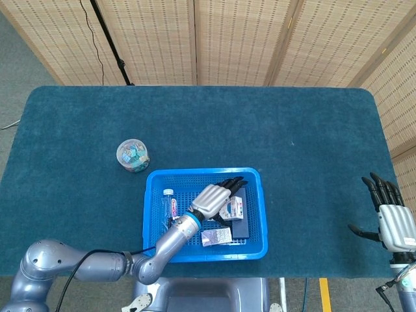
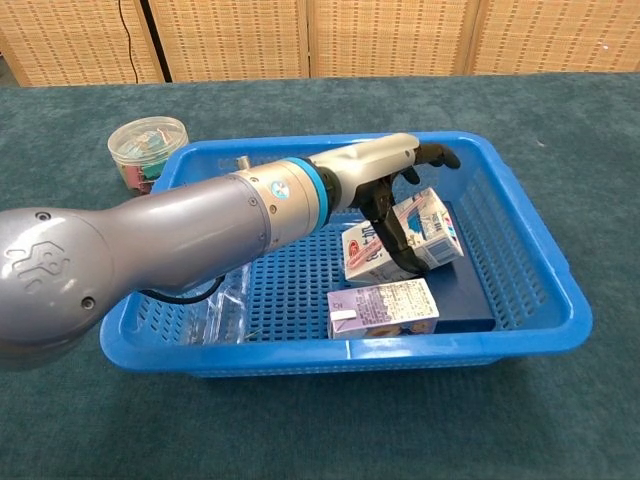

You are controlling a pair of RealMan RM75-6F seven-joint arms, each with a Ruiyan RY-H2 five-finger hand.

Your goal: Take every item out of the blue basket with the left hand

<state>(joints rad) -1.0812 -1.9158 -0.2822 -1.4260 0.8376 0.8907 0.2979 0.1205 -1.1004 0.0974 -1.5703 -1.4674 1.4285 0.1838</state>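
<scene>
The blue basket (image 1: 153,224) (image 2: 556,285) sits near the table's front edge. In it lie a white and red carton (image 1: 233,208) (image 2: 425,228), a purple carton (image 1: 216,236) (image 2: 385,307), a dark blue box (image 1: 241,228) (image 2: 472,301) and a clear bottle (image 1: 168,207) (image 2: 222,312), the bottle partly hidden by my forearm. My left hand (image 1: 214,197) (image 2: 385,166) reaches over the white and red carton, fingers stretched above it and the thumb hanging down against its near face. It holds nothing. My right hand (image 1: 392,221) hovers with fingers apart off the table's right front corner.
A clear jar of colourful bits (image 1: 132,155) (image 2: 146,146) stands on the teal cloth just beyond the basket's left corner. Woven screens stand behind the table.
</scene>
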